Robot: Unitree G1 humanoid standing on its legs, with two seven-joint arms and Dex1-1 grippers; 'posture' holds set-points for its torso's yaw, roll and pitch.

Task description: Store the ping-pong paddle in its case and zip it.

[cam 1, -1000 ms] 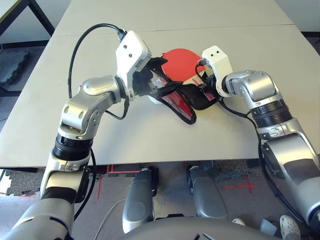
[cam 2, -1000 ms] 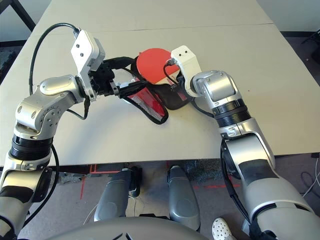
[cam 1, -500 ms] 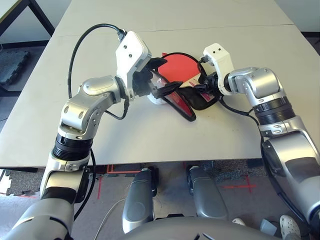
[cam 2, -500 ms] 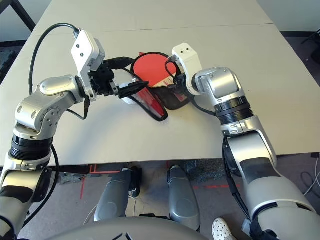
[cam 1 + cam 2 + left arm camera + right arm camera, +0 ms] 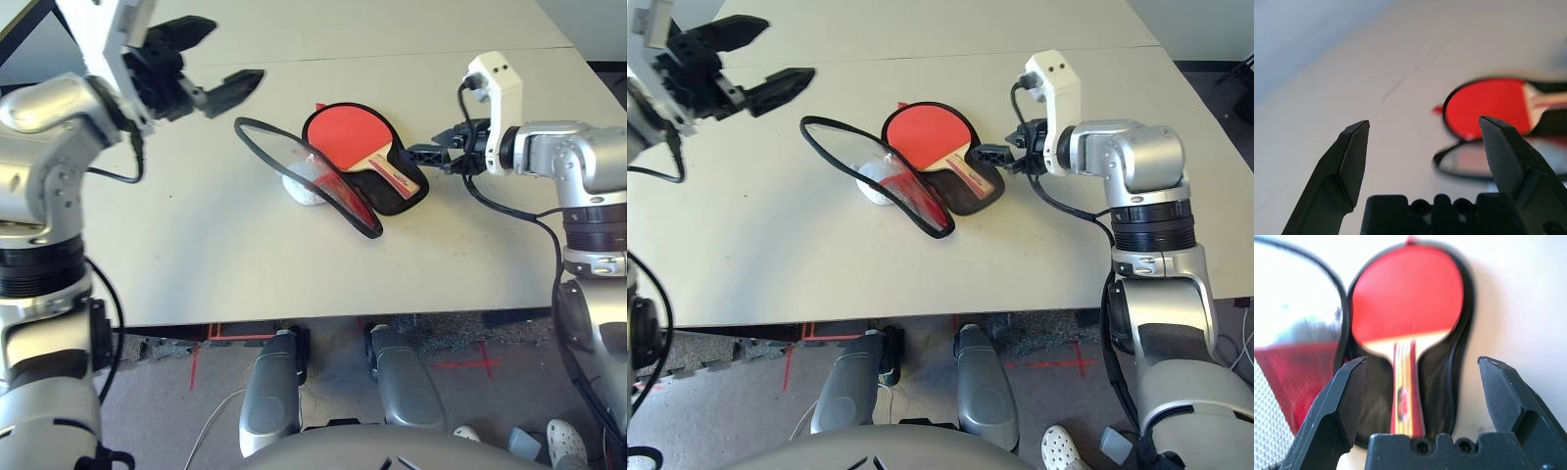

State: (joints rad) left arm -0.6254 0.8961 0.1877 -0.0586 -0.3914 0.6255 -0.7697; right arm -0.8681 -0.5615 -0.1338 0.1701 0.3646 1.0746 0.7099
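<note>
The table (image 5: 196,255) is pale and wide. In the middle lies the case (image 5: 387,196), unzipped, with its lid (image 5: 309,181) flopped open toward 9 o'clock. The paddle (image 5: 355,137) lies flat inside the case, red face at 11 o'clock and handle at 5 o'clock. No writing can be read. At 3 o'clock the right gripper (image 5: 423,155) is spread wide, holding nothing, just beside the case. At 10 o'clock the left gripper (image 5: 211,59) is spread wide too, holding nothing, well apart from the case.
</note>
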